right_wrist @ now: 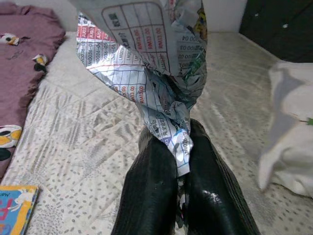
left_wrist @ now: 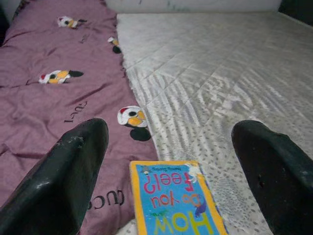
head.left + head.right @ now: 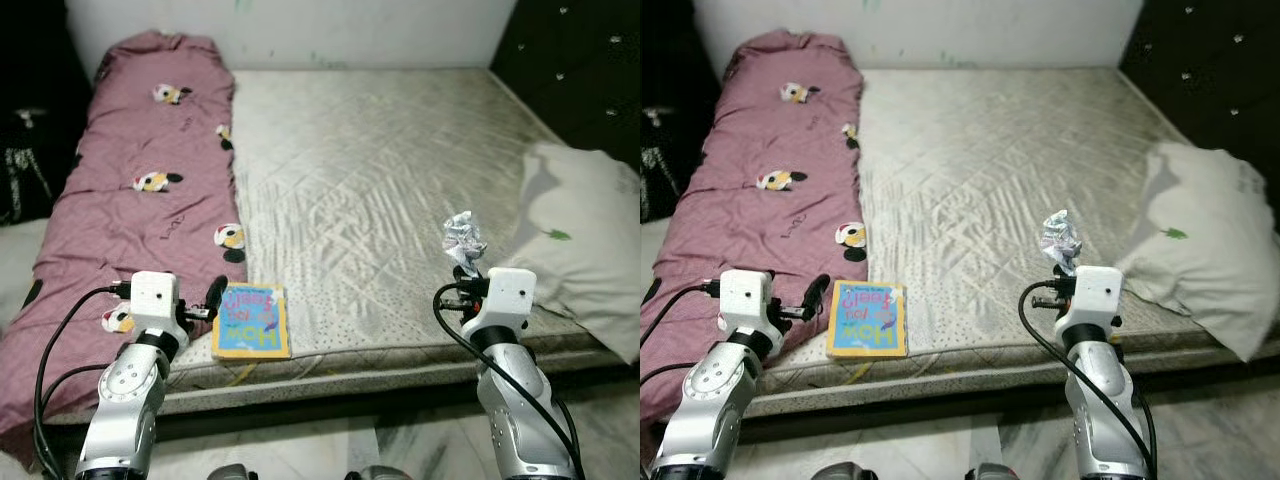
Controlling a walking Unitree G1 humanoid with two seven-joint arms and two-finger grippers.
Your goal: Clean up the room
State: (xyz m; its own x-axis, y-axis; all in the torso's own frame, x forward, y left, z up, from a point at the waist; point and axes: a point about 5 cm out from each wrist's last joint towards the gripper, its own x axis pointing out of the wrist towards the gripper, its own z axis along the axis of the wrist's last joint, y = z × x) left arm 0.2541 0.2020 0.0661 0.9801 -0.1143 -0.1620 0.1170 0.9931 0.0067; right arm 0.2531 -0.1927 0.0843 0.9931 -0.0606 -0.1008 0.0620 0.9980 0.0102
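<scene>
A crumpled sheet of printed paper [image 3: 462,239] sticks up from my right gripper [image 1: 178,169], which is shut on its lower end above the mattress's near right part. A blue and yellow picture book [image 3: 251,321] lies flat at the near edge of the grey quilted mattress [image 3: 380,170]. My left gripper [image 2: 168,171] is open just left of the book, over the blanket's edge, apart from the book. A pink blanket [image 3: 140,190] with cartoon prints covers the mattress's left strip.
A white pillow [image 3: 585,240] lies at the right edge of the mattress. A dark padded headboard [image 3: 580,60] stands at the far right. Dark bags [image 3: 25,160] sit on the far left. Marble floor [image 3: 330,440] runs along the bed's near side.
</scene>
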